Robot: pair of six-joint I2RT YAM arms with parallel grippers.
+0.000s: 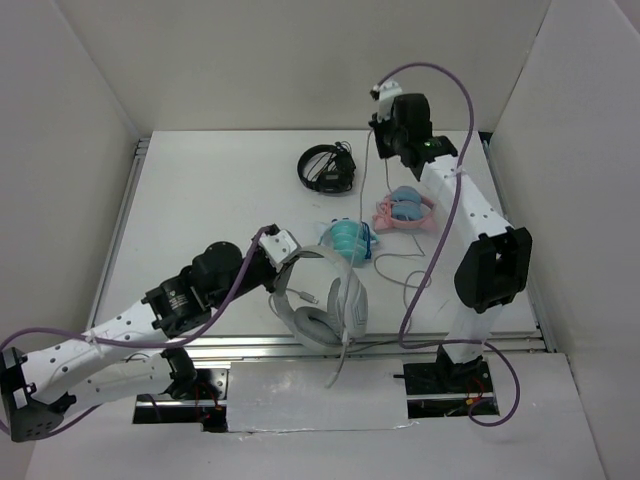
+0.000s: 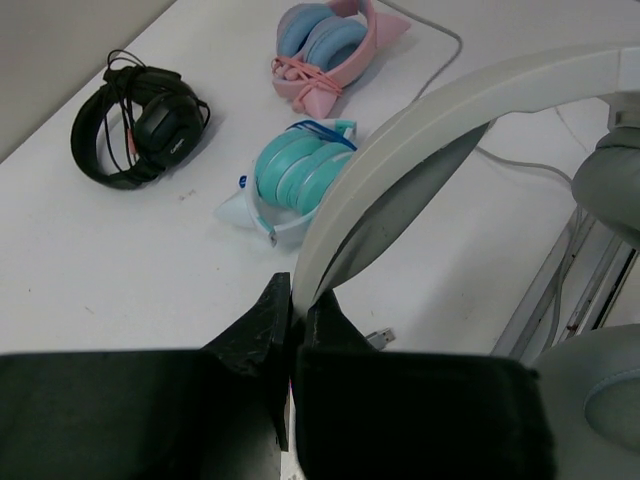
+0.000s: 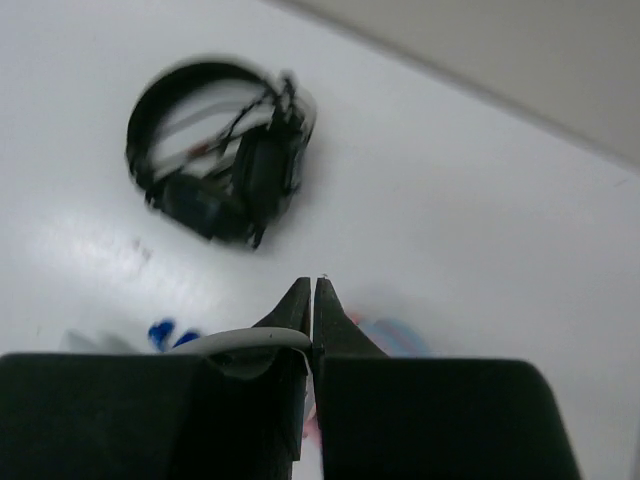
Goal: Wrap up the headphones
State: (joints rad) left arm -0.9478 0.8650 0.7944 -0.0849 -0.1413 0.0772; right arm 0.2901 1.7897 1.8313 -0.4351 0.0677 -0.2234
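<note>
Headphones (image 1: 320, 300), white and light grey, are held over the near edge of the bench (image 1: 200, 200), with the headband clamped between the left fingers (image 2: 262, 325). The right fingers (image 3: 295, 310), raised above the far side, are closed on the thin grey cable (image 1: 368, 190), which descends to the bench beside the teal set (image 1: 348, 240) and the pink-and-blue set (image 1: 405, 210).

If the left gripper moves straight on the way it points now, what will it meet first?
Probably the raised grey cable or the right arm; depth is hard to judge.
</note>
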